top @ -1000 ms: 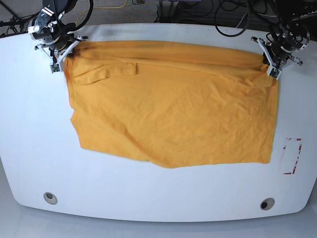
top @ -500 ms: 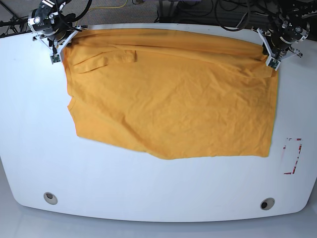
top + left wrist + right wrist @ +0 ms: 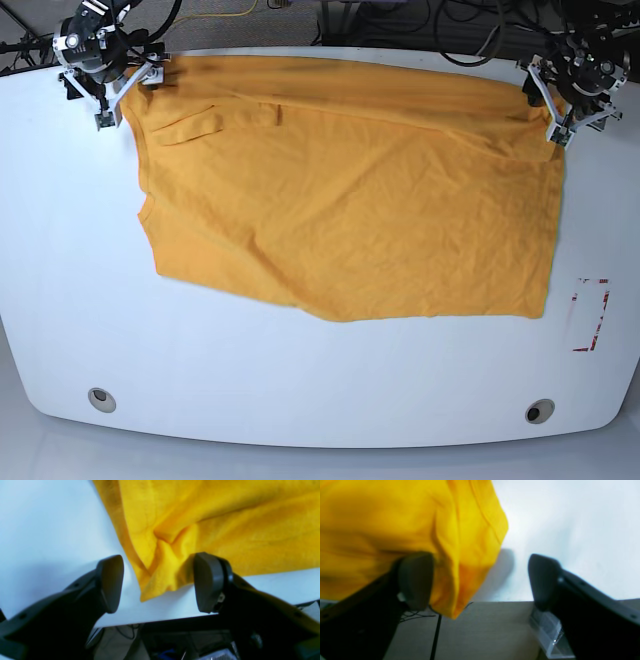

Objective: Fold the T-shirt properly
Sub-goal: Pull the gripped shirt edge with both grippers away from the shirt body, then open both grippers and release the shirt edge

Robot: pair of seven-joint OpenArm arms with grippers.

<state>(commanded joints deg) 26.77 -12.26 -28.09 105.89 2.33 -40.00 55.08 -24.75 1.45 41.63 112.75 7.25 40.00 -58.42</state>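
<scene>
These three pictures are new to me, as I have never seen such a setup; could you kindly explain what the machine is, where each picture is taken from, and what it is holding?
It is a robot with two arms, and its job is to fold a T-shirt. One picture looks down from above on a white table with the orange-yellow shirt spread across it. The other two come from small cameras on the arms' wrists, looking out between the dark fingers of each claw. The left claw sits at the shirt's far corner on the overhead picture's right, the right claw at the far corner on its left. Both claws are open. In the wrist pictures a shirt corner lies between the fingers at the table's far edge, but nothing is pinched or held.
</scene>
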